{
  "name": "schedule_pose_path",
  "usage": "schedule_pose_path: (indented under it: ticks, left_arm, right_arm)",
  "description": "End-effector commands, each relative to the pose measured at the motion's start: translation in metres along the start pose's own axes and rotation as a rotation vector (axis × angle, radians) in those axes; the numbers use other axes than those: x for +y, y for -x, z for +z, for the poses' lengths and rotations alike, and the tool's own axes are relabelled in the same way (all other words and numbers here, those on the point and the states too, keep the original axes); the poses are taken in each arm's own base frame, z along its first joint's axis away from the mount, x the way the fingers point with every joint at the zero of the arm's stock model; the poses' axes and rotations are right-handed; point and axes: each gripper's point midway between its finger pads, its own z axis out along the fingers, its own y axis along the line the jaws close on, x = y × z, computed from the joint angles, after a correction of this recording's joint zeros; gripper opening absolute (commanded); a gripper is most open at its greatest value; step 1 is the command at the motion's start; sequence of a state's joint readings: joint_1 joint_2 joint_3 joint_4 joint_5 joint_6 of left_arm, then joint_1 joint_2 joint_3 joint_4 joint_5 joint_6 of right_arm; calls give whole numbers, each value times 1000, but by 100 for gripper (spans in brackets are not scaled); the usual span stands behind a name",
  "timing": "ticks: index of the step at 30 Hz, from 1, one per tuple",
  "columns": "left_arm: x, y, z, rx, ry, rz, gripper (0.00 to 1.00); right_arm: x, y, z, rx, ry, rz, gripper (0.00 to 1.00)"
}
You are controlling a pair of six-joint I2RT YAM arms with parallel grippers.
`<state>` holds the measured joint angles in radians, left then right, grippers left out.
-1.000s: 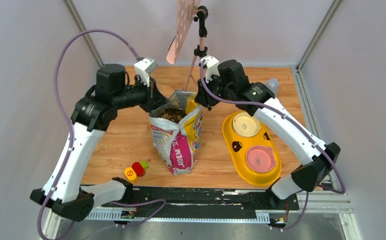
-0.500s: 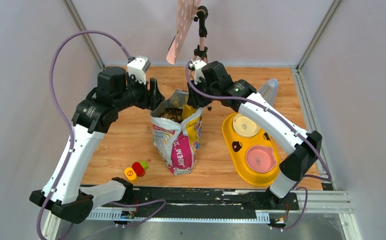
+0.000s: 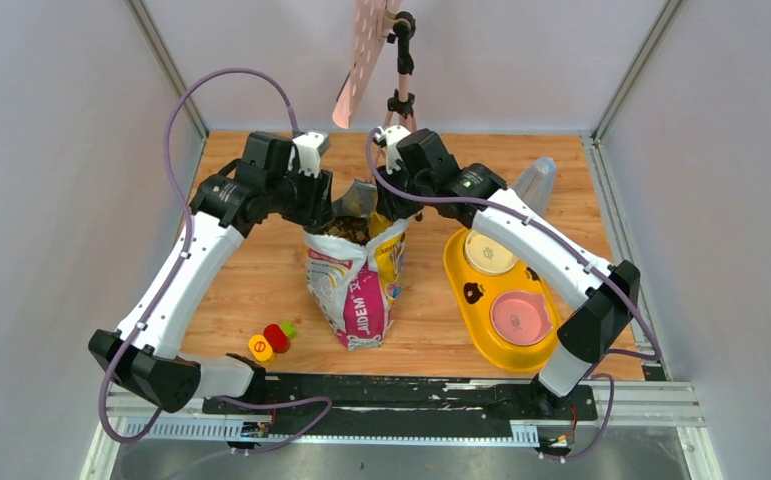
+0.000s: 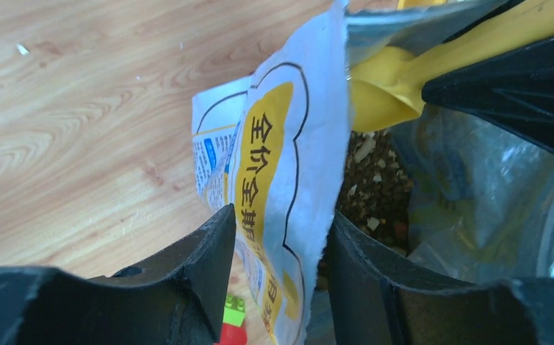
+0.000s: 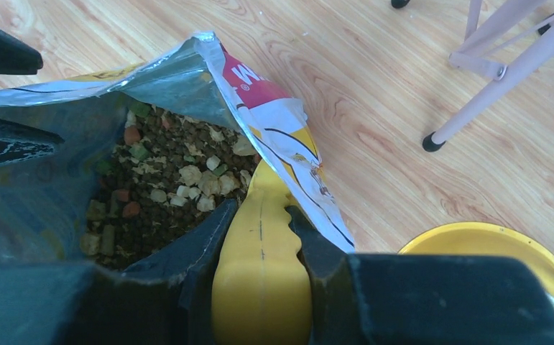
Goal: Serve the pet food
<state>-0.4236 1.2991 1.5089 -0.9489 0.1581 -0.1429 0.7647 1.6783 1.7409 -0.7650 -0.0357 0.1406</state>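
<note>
The printed bag (image 3: 356, 300) stands upright mid-table with its mouth open, and brown pet food (image 3: 346, 230) shows inside. My left gripper (image 3: 326, 205) is open at the bag's left rim. In the left wrist view its jaws (image 4: 281, 215) straddle the bag wall (image 4: 288, 144), one finger outside and one inside beside the pet food (image 4: 378, 187). My right gripper (image 3: 391, 205) is at the bag's right rim, shut on the handle of the yellow scoop (image 5: 259, 273). The scoop's front end is inside the bag's mouth, above the pet food (image 5: 166, 187).
A yellow double-bowl feeder (image 3: 461, 270) lies right of the bag, holding a cream bowl (image 3: 492, 250) and a pink bowl (image 3: 519, 316). Small toy bricks (image 3: 271, 338) sit at the front left. A pink stand (image 3: 398, 90) rises behind the bag, and a grey bottle (image 3: 536, 180) stands at the back right.
My left gripper has opened and moved right, its jaws now astride the bag's left rim. The right arm has come down a little with the scoop, over the bag's mouth.
</note>
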Motion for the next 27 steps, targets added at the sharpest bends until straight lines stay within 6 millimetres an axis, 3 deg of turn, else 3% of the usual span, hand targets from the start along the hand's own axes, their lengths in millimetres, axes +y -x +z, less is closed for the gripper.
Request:
schedule_pose_path:
  ticks: [1, 8, 9, 14, 17, 20, 27]
  left_arm:
    - [-6, -14, 7, 68, -54, 21, 53]
    - [-17, -19, 15, 90, -121, -2, 3]
    - [-19, -17, 16, 86, -129, -10, 1]
    - [-27, -4, 22, 59, -171, -57, 0]
    - [-25, 2, 24, 49, -172, -71, 0]
    - [-15, 3, 27, 51, -149, -70, 0]
    - [15, 12, 24, 16, -57, 38, 0]
  right_arm:
    - [-17, -37, 15, 111, -75, 15, 0]
    - [14, -77, 28, 251, 75, 62, 0]
    - [19, -82, 29, 270, 96, 73, 0]
    - [36, -100, 33, 344, 198, 106, 0]
    - [53, -99, 26, 369, 311, 155, 0]
    - [72, -88, 11, 382, 501, 238, 0]
    - [71, -40, -14, 271, 716, 342, 0]
